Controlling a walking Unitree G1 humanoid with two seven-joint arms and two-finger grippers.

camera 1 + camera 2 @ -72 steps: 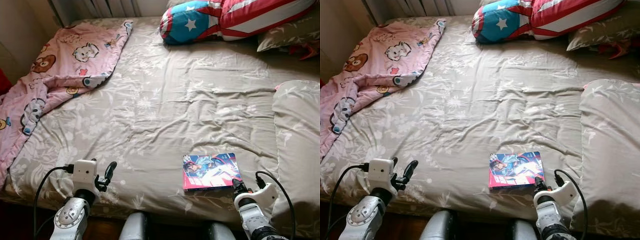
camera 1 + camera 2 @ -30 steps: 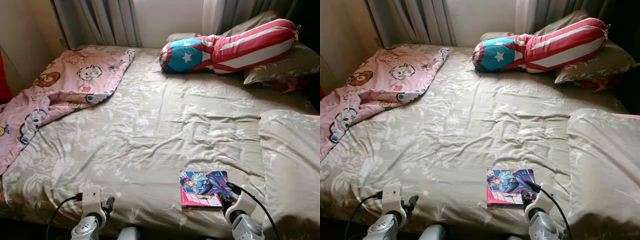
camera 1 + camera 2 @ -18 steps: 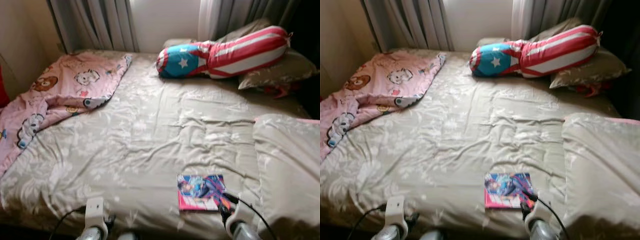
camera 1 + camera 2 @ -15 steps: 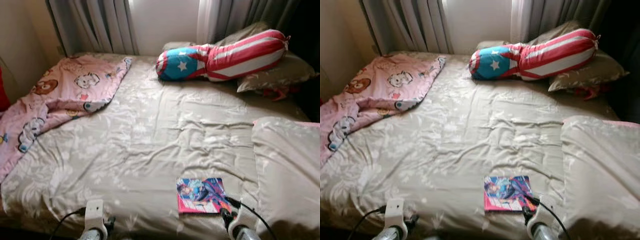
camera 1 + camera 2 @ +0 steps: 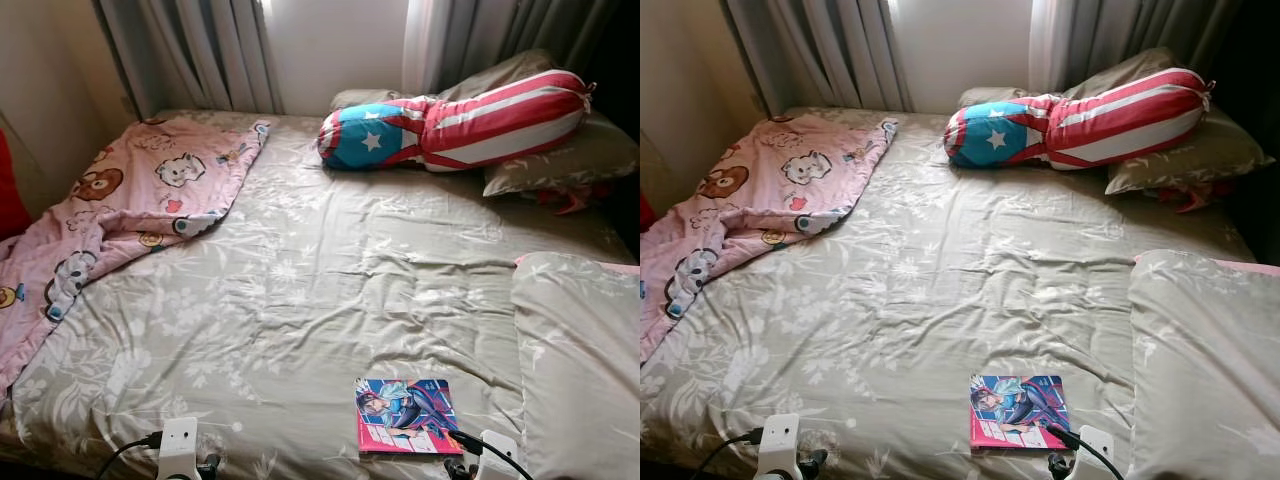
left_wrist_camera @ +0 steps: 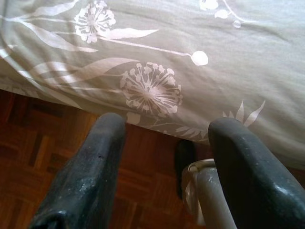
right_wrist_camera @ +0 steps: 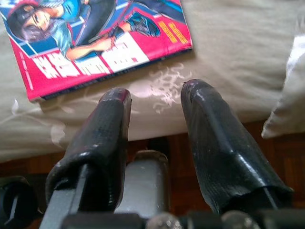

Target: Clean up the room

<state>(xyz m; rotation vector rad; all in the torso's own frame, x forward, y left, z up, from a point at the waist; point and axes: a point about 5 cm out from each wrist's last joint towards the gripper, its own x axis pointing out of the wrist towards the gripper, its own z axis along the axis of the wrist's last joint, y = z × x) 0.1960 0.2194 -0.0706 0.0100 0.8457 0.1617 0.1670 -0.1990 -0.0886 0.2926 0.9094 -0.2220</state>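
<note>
Both arms low at bed [image 5: 300, 280] foot edge. Right end effector [image 7: 155, 102] fingers spread, empty, just short of the comic book [image 5: 405, 416] lying flat near that edge. Left end effector [image 6: 167, 129] spread, over bed edge and wood floor [image 6: 43, 157].

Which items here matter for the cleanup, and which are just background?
Job:
comic book, lying flat near the bed's front edge
right gripper, jaws open just short of the book
pink blanket, rumpled

Background:
star-striped bolster
pillows
curtains
</note>
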